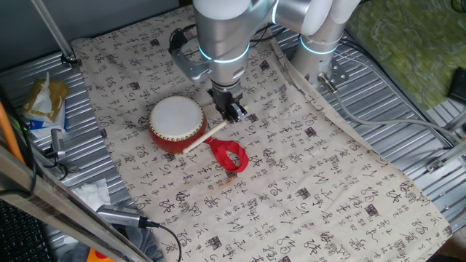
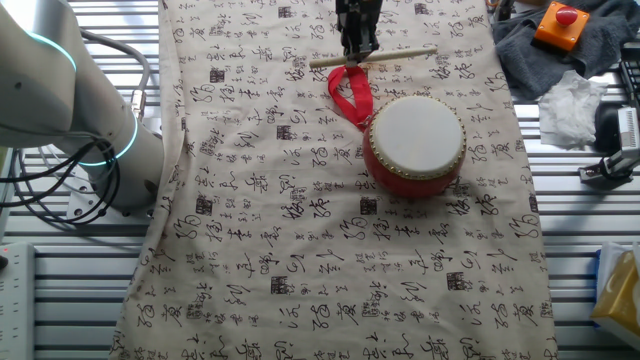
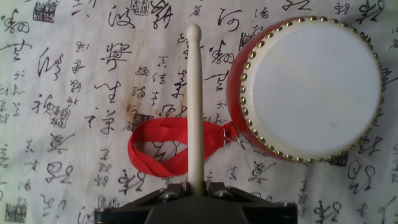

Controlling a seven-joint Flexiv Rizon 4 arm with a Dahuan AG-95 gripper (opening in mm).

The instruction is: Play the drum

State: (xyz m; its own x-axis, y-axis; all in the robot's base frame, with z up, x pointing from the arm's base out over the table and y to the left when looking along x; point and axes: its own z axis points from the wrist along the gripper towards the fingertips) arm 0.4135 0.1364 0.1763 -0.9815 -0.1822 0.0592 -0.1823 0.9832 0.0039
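Observation:
The drum [image 1: 176, 124] [image 2: 413, 143] [image 3: 311, 87] stands upright on the printed cloth, with a red body, a white skin and a studded rim. Its red ribbon loop [image 1: 229, 155] [image 2: 350, 95] [image 3: 168, 146] lies flat beside it. My gripper [image 1: 233, 113] [image 2: 358, 50] [image 3: 196, 186] is shut partway along a thin pale wooden stick [image 1: 204, 137] [image 2: 400, 53] [image 3: 194, 99]. The stick reaches out over the ribbon and runs alongside the drum, not over the skin. In the hand view its tip [image 3: 194, 30] is left of the drum.
A calligraphy-printed cloth [image 1: 306, 182] [image 2: 330, 250] covers the ribbed metal table. An orange box with a red button [image 2: 560, 22] sits on grey fabric, with white tissue [image 2: 572, 105] near it. A pack of tissues and a cabled tool [image 1: 124, 217] lie off the cloth.

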